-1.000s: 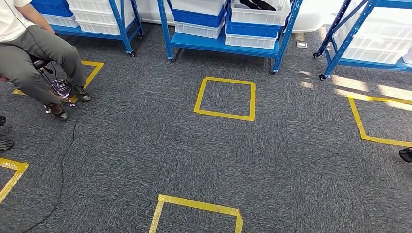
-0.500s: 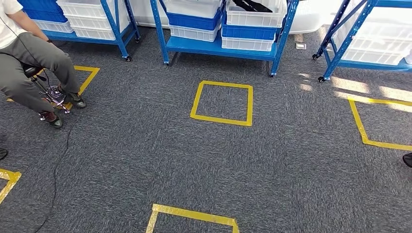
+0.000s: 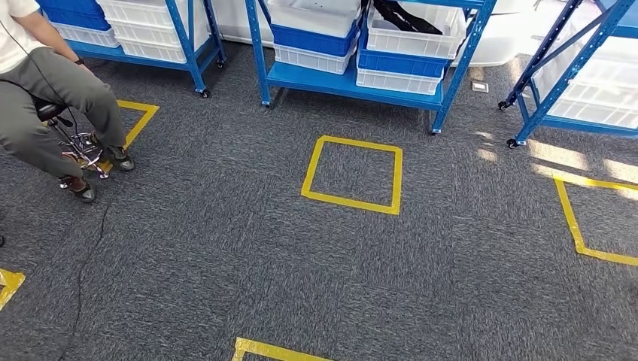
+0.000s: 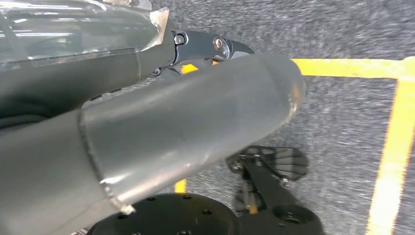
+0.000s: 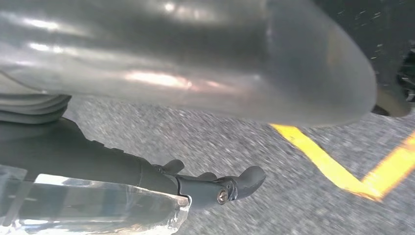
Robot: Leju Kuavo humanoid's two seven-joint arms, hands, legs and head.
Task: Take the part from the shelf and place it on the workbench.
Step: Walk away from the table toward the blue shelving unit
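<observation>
blue shelf ahead of us with white and blue bins, black part in its upper right bin, left hand and right hand over carpet, holding nothing, fingers apart

Dark grey speckled carpet tiles cover the floor, marked with squares of yellow tape, 1 whole near the centre and others cut by the frame edges. Blue wheeled metal racks line the far side, stacked with white and blue plastic bins. Sunlight patches fall on the carpet at right. A seated person occupies the left edge, with a thin cable trailing across the carpet.
</observation>
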